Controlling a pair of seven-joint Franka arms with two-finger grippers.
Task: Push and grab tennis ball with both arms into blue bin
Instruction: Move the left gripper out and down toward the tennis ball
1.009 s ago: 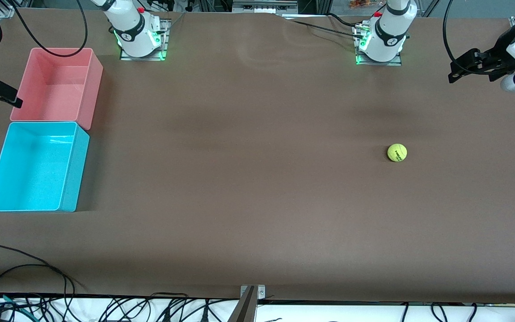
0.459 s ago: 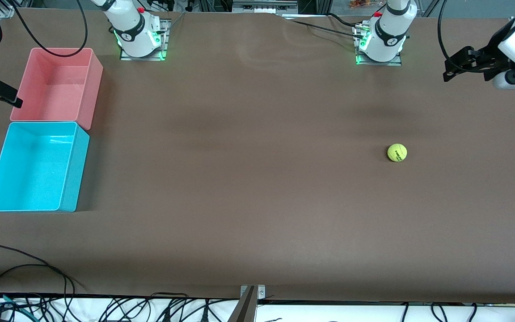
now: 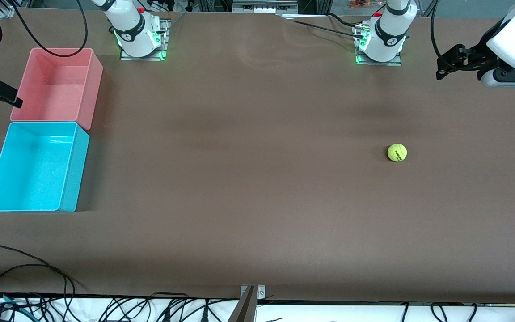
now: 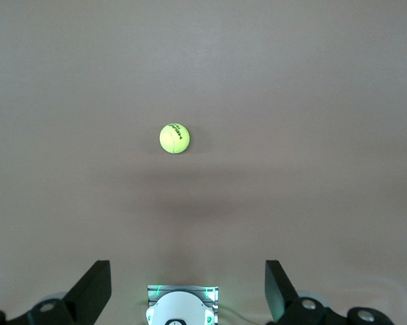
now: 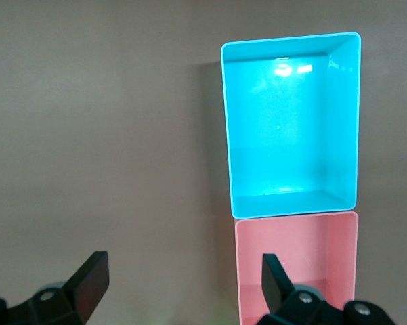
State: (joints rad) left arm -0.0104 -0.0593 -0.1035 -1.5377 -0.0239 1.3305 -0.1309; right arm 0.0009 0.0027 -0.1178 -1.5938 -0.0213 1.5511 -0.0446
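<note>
The tennis ball (image 3: pixel 397 152) lies alone on the brown table toward the left arm's end; it also shows in the left wrist view (image 4: pixel 175 138). The blue bin (image 3: pixel 34 167) stands empty at the right arm's end, also in the right wrist view (image 5: pixel 291 122). My left gripper (image 3: pixel 444 65) hangs open and empty in the air over the table near the left arm's base, well apart from the ball; its jaws are wide apart in the left wrist view (image 4: pixel 186 284). My right gripper (image 3: pixel 12 98) waits open and empty beside the pink bin, as the right wrist view (image 5: pixel 183 279) shows.
The pink bin (image 3: pixel 56 85) stands empty against the blue bin, farther from the front camera. The arm bases (image 3: pixel 140 40) (image 3: pixel 380 44) are lit green along the table's edge. Loose black cables (image 3: pixel 25 268) lie at the edge nearest the front camera.
My left gripper has shifted a little toward the right arm's end of the table. The ball, the bins and the right gripper have not moved.
</note>
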